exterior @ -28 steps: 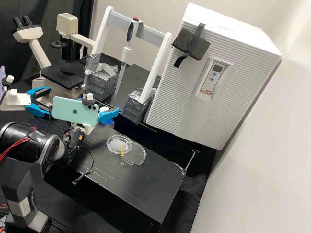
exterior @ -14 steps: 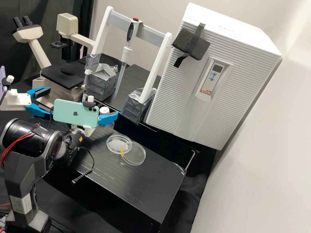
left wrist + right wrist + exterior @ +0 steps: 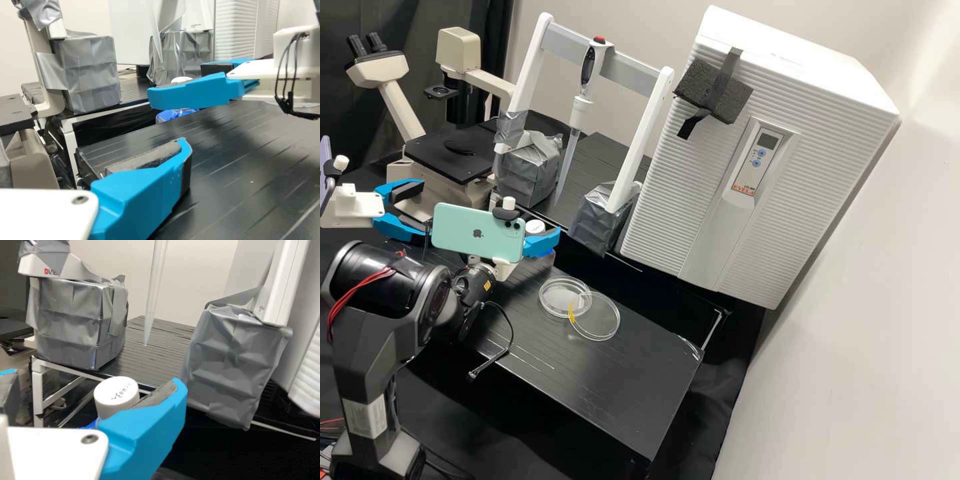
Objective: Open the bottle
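We're on the grasp of the cap now. The small clear bottle with a white screw cap stands by the far left edge of the black ribbed bench top, near the grey tape-wrapped block and behind and slightly left of the 2 clear round dishes.

The right gripper straddles that cap with its 2 blue fingers spread and nothing clamped. In the right wrist view the cap sits just beside 1 finger, with a wide gap to the other, so it looks off-centre in the jaws.

The left gripper hangs well apart to the left, its fingers parted and holding nothing.

To do this step well, we'd shift the right gripper sideways until the cap is centred. We'd keep the pads level with the cap's side wall, not the neck below, and then close gently and squarely. A 1-sided touch could tip such a light bottle. We judge the body needs bracing before any twist, or it will spin with the cap, and the idle left gripper is the obvious helper. The translucent pipette tip hangs farther back, so any lift should stay low.
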{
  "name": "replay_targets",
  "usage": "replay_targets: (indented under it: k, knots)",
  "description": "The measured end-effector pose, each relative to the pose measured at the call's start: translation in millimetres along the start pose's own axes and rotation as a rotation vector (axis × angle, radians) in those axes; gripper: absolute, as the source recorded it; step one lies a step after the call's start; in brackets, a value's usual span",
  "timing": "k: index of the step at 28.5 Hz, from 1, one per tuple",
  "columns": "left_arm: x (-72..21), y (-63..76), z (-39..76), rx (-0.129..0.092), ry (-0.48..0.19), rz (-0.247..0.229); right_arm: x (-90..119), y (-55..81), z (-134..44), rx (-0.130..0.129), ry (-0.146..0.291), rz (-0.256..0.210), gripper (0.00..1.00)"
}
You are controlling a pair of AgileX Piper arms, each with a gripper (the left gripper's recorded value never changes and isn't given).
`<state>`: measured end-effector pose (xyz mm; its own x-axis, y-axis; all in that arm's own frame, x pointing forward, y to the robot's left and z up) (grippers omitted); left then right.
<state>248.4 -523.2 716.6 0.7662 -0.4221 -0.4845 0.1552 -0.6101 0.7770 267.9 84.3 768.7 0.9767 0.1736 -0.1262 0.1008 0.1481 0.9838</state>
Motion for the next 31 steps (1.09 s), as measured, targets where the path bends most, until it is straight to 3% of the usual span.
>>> replay_targets:
  k: [24, 25, 27, 31]
  knots:
    - [0.8, 0.6, -0.2, 0.001, 0.001, 0.0, 9, 3.5, -0.3, -0.006, -0.006, 0.024, 0.0]
    - [1.1, 1.0, -0.3, 0.002, 0.001, 0.001, 10, 3.8, 0.2, -0.006, -0.008, 0.025, 1.0]
    - [1.3, 1.2, -0.3, 0.002, 0.0, 0.002, 10, 3.3, 1.1, -0.01, -0.012, 0.024, 1.0]
    - [1.3, 1.2, -0.3, 0.002, 0.0, 0.002, 13, 4.0, 2.7, -0.048, -0.03, 0.035, 1.0]
